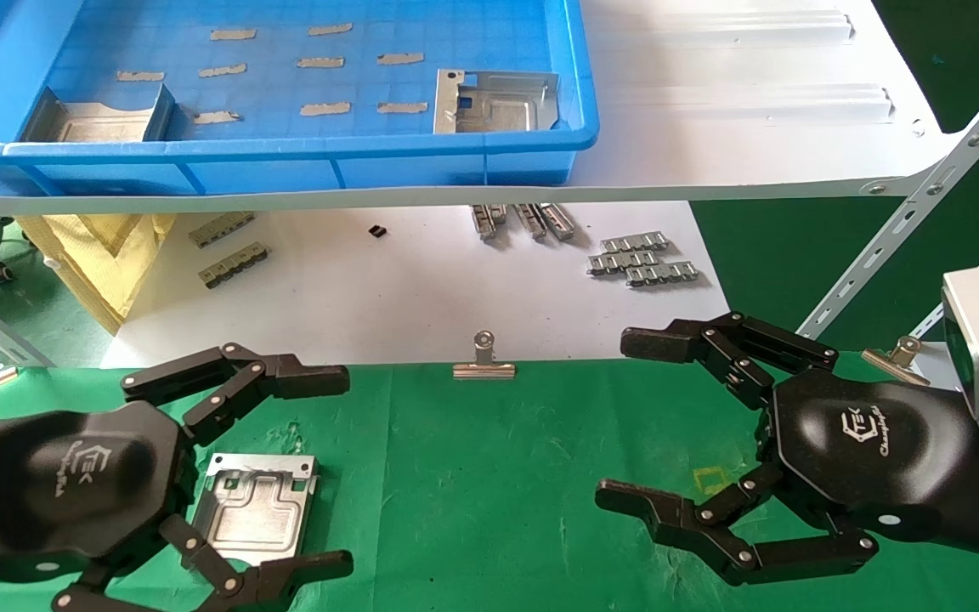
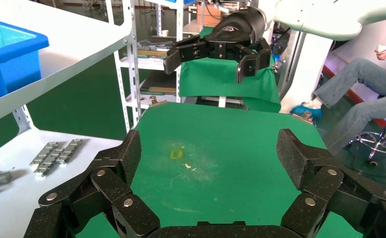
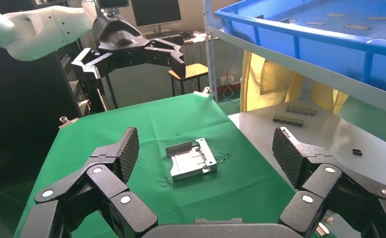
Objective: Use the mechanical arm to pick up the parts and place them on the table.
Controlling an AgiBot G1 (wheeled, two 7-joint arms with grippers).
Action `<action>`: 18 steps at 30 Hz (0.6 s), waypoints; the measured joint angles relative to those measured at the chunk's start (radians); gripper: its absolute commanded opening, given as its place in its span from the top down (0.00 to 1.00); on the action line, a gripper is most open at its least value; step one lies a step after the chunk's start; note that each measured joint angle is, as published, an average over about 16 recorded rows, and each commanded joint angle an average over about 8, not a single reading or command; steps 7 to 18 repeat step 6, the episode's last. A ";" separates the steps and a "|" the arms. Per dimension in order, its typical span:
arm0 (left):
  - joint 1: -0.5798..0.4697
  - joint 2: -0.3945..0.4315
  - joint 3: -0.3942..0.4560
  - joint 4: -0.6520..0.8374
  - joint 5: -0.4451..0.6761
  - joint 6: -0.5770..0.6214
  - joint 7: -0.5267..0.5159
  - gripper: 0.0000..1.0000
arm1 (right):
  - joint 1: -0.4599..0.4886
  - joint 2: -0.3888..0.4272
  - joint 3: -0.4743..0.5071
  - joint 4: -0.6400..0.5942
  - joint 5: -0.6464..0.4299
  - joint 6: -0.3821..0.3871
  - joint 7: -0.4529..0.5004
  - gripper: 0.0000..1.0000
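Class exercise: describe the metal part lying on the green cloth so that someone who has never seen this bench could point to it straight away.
Start at the green table nearest the robot, below the white shelf board carrying the blue tray. On its left side, under the open left gripper, lies one squarish silver part. Unlike the two similar parts in the tray, it lies alone on the cloth.
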 measured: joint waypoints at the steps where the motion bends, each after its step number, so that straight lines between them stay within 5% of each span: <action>1: 0.000 0.000 0.000 0.000 0.000 0.000 0.000 0.00 | 0.000 0.000 0.000 0.000 0.000 0.000 0.000 0.00; 18: 0.000 0.000 0.000 0.000 0.000 0.000 0.000 0.00 | 0.000 0.000 0.000 0.000 0.000 0.000 0.000 0.00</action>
